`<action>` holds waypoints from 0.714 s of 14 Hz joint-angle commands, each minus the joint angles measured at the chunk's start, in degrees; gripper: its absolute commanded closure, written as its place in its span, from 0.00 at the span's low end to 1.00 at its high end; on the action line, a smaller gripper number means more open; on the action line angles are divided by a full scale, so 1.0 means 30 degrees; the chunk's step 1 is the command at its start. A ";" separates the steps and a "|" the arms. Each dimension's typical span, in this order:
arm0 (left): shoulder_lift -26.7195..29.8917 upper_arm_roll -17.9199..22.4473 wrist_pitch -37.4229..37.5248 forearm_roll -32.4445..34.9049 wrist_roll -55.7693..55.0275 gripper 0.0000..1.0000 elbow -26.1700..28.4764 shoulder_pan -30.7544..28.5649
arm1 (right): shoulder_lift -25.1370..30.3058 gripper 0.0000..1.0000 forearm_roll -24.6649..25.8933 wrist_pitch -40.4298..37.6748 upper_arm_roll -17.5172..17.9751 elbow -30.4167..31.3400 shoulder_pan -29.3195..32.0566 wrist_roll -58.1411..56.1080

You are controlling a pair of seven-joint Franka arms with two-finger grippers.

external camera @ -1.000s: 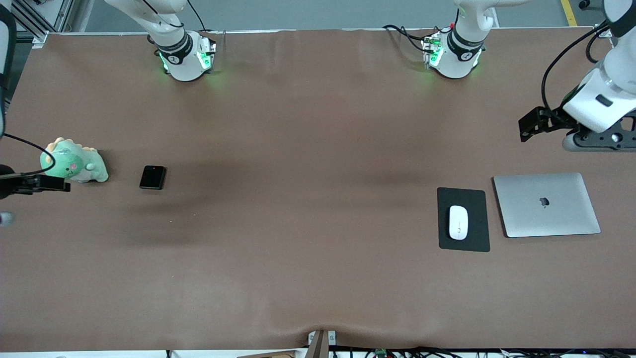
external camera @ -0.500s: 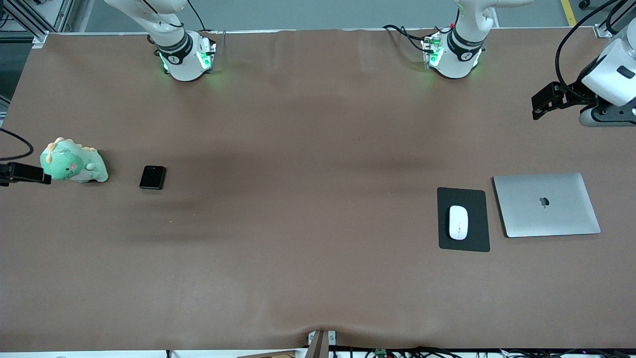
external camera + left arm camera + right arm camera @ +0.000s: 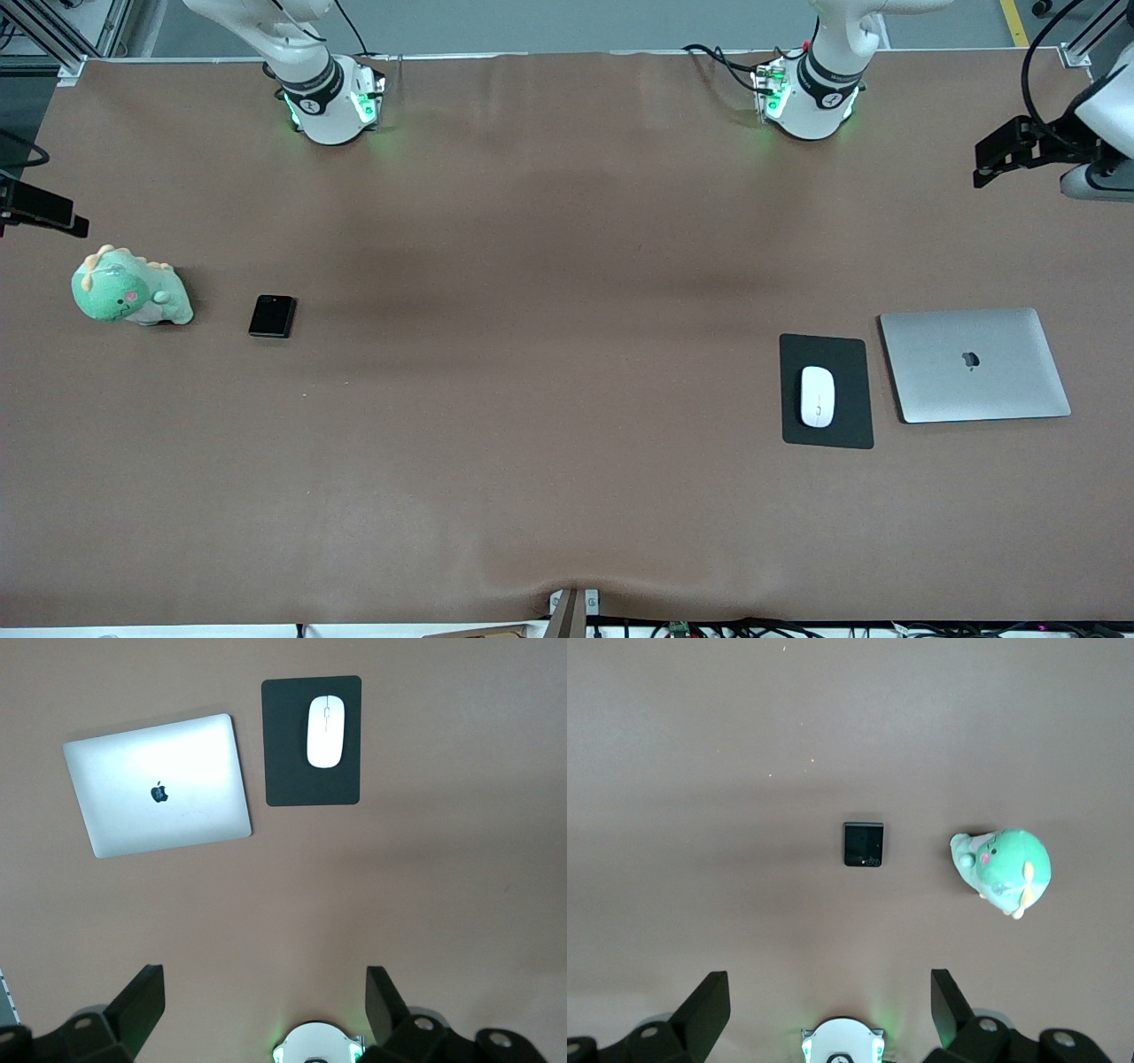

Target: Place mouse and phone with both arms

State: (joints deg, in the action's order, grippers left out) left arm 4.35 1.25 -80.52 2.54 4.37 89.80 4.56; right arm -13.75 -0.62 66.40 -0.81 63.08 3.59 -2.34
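Both arms pulled back toward table's end edges since earlier frames. Left gripper (image 3: pixel 261 1005) and right gripper (image 3: pixel 828 1005) jaws wide, empty. Laptop (image 3: pixel 974 364), pad (image 3: pixel 826 439), mouse (image 3: pixel 817 396) on pad at left-arm end; phone (image 3: pixel 272 316) beside plush (image 3: pixel 128 288) at right-arm end. Looks placed; next: park.

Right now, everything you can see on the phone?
The phone is a small black near-square slab with rounded corners, glossy, like a folded flip phone. It lies flat on the brown table toward the right arm's end, beside the green plush dinosaur, apart from it. Nothing touches it; no gripper is near.
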 commanded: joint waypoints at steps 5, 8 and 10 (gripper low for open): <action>-0.0513 -0.0066 -0.0373 -0.0960 -0.0255 0.00 -0.0726 0.0179 | 0.6920 0.00 0.0441 0.4292 0.0152 0.9843 -0.0845 0.0253; -0.0777 -0.0065 -0.1372 -0.1022 -0.0402 0.00 -0.0637 -0.0085 | 0.7220 0.00 0.0441 0.4525 0.0269 1.0117 -0.1223 0.0019; -0.0748 -0.0065 -0.1403 -0.1022 -0.0578 0.00 -0.0462 -0.0115 | 0.6491 0.00 0.0500 0.4438 0.0240 0.8482 -0.1520 -0.0534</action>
State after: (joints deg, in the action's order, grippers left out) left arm 2.23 1.05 -84.48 0.66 3.51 88.93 4.56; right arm 6.36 -0.55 79.29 -0.14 90.70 0.19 -2.71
